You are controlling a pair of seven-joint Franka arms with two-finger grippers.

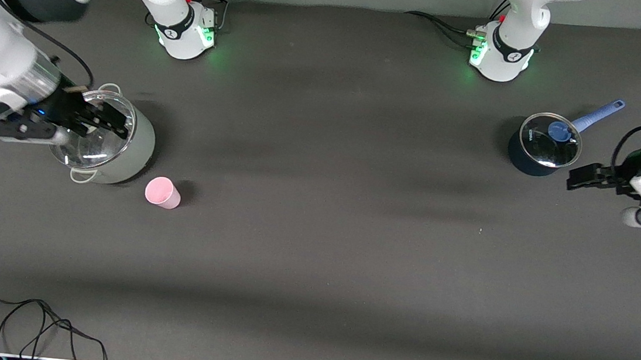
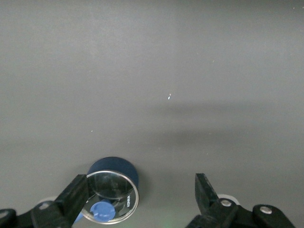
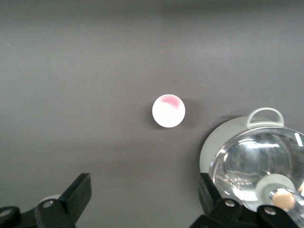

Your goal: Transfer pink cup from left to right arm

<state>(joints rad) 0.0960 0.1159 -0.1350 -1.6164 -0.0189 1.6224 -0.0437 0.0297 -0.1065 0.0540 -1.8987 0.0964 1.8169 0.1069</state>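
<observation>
The pink cup (image 1: 163,192) stands upright on the table (image 1: 314,250), free of both grippers, so by the look of it the handover part is finished and the cup already sits at the right arm's end; what remains is just clearing off. The right gripper (image 1: 104,115) hangs in the air over the grey pot with a glass lid (image 1: 106,144), fingers spread wide and holding nothing. The cup is below it and off to one side, well apart from the fingers, just beside the grey pot and nearer to the front camera than it. In the right wrist view the cup (image 3: 168,111) shows as a pale round rim seen from above, well clear of both fingertips. The left gripper (image 1: 582,174) is well away from the cup at its own end of the table, also spread wide and empty, up beside a dark blue saucepan (image 1: 542,147) with a blue handle; that arm waits. Next move, as I judge: right arm only needs to pull back without dipping, since its fingers sit high above the pot lid and the cup could be knocked by a low sweep.
</observation>
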